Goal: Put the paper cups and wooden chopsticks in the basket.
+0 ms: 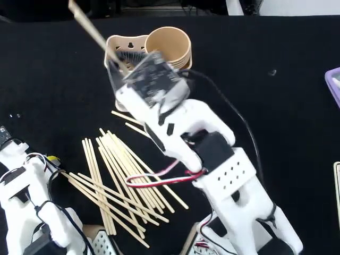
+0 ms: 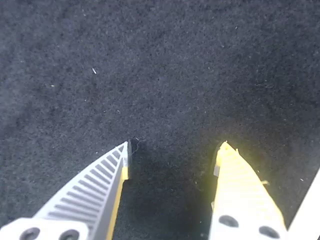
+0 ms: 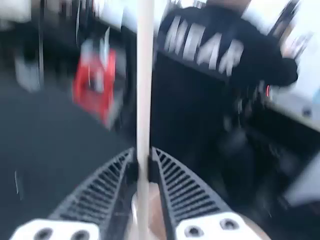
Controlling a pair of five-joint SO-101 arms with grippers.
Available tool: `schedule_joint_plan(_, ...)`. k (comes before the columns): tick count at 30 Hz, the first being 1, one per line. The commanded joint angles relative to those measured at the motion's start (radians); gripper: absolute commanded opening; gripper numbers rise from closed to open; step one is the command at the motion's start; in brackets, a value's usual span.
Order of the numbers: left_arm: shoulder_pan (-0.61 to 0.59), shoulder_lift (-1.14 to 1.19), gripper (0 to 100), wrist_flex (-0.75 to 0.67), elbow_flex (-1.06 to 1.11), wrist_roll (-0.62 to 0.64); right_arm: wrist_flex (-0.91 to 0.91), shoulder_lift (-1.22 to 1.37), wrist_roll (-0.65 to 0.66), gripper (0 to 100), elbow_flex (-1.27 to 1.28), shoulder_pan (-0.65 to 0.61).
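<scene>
Basket (image 1: 123, 41) part-hidden by R gripper (image 3: 142, 161) w/ chopstick (image 3: 144, 75)

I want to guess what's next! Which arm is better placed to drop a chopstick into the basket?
The right one. The right pincer is shut on a chopstick, up by the basket. The left pincer hangs open and empty over black cloth.

- No text, label, number or sign can be read in the high or left wrist view.
- In the right wrist view, a dark garment (image 3: 215, 45) in the room behind bears large pale marks shaped like letters, blurred but readable as "NEAR".
</scene>
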Motion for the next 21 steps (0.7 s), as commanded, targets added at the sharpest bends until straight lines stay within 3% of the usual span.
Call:
schedule_joint_plan(1,0.015,-0.011,28,-0.014,-0.012,-0.009,-0.253,0.076,-0.054,1.1,-0.059,-0.006)
schedule_joint_plan(11,0.015,-0.011,28,-0.014,-0.012,-0.009,-0.637,0.395,-0.055,1.1,-0.064,0.061)
schedule_joint_plan(21,0.015,-0.011,28,-0.014,-0.012,-0.009,-0.548,0.506,-0.055,1.3,-0.059,0.084)
